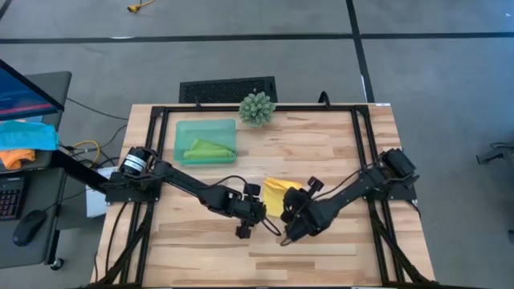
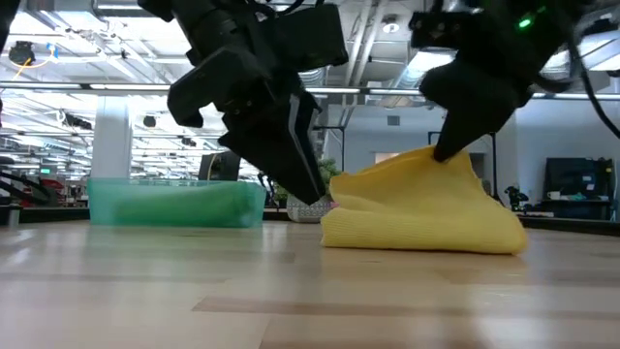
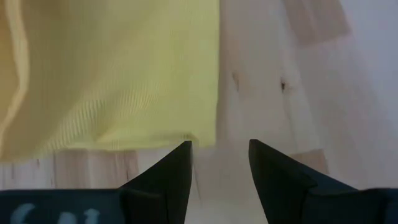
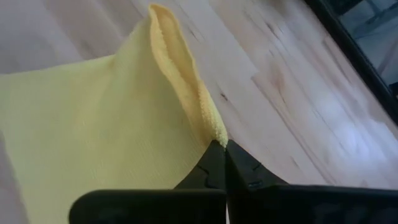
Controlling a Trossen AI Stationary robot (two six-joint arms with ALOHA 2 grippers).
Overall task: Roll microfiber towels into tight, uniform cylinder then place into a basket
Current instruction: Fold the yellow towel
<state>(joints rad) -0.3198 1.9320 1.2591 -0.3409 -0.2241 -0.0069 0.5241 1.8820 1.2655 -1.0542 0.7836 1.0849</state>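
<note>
No legible txt, right claw pinching yellow towel, left claw apart.

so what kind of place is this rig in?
Probably a robotics lab or open industrial workspace: bare ceiling ducts and strip lights beyond the wooden slatted table, plus a side desk with monitor and black keyboard.

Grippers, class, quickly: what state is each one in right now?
Left gripper: open, empty, at the yellow towel's edge.
Right gripper: shut on the yellow towel's fold.

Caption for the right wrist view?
Right end effector shut on a pinched fold of the yellow towel over the wooden table.
</note>
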